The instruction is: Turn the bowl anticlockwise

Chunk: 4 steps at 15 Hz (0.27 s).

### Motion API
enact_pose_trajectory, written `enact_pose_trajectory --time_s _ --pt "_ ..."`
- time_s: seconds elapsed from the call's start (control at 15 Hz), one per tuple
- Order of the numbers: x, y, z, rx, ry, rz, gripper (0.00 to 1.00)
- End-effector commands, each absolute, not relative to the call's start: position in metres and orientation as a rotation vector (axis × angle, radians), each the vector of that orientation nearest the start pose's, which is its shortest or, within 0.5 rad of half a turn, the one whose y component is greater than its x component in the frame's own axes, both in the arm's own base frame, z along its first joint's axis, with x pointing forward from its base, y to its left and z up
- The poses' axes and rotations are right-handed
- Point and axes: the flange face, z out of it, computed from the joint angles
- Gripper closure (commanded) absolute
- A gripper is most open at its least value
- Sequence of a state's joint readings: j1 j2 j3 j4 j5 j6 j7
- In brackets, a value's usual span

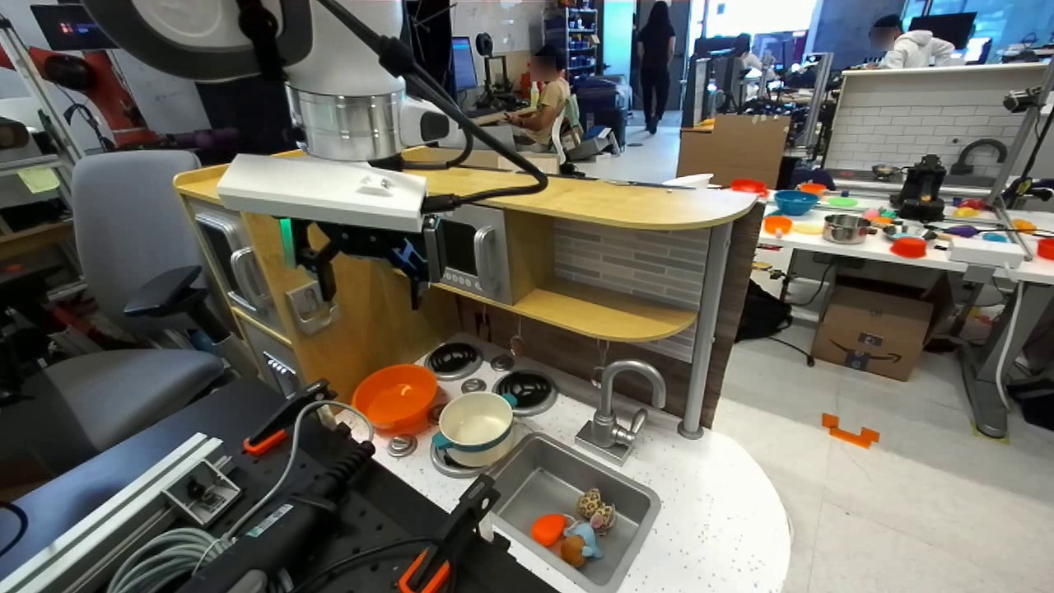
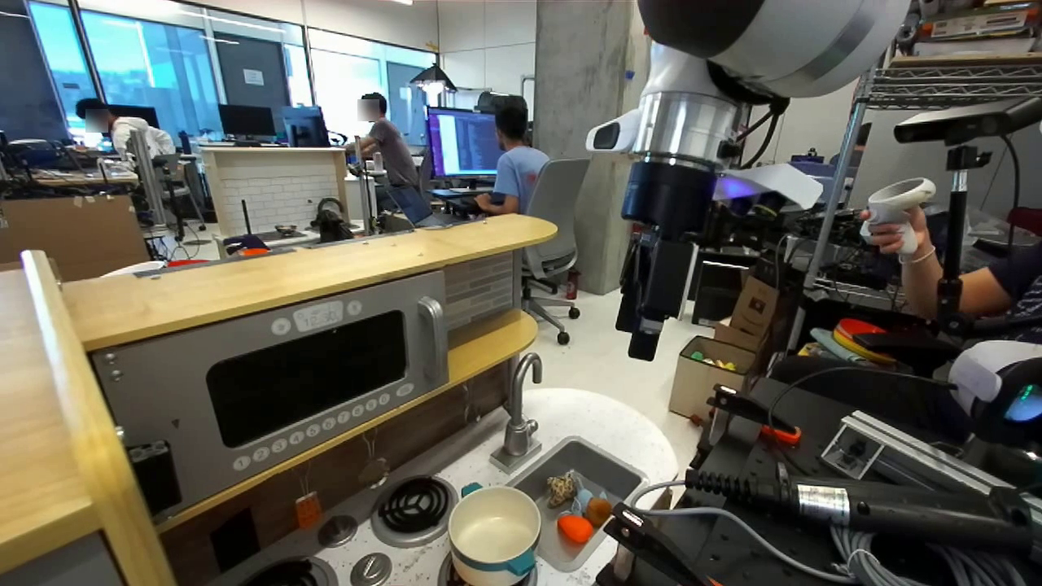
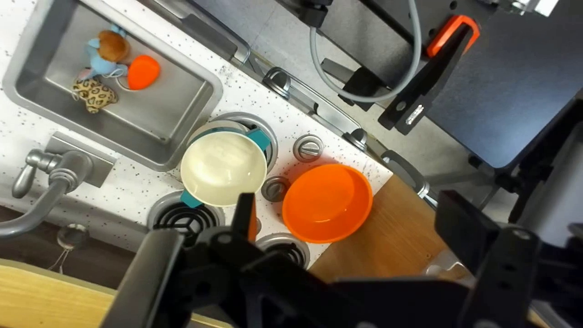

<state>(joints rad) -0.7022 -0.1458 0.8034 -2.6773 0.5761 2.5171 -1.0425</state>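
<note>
Orange bowl (image 3: 327,203) is on the bench (image 1: 710,504), rim up, between the cream pot (image 1: 476,428) with teal handles and the wooden cabinet panel (image 1: 379,336). I have the tool (image 1: 372,298) well above the bench, jaws spread wide, holding nothing. Can't tell from here if the bowl's base sits flat.

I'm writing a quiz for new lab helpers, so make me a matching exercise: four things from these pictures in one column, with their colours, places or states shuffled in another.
Things
1. pot
2. gripper
3. spotted toy
4. bowl beside the pot

Descriptions
A. in the sink
B. orange
C. cream inside
D. open, holding nothing

Pairs: 1-C, 2-D, 3-A, 4-B
</note>
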Motion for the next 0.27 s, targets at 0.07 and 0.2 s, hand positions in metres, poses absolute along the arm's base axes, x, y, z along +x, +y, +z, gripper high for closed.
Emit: enact_pose_trajectory --time_s 0.07,0.2 --pt "0.406 0.0263 0.2595 -2.773 -0.941 -0.095 0.0" --pt "0.4063 0.0258 0.2596 -2.775 -0.94 -0.099 0.0"
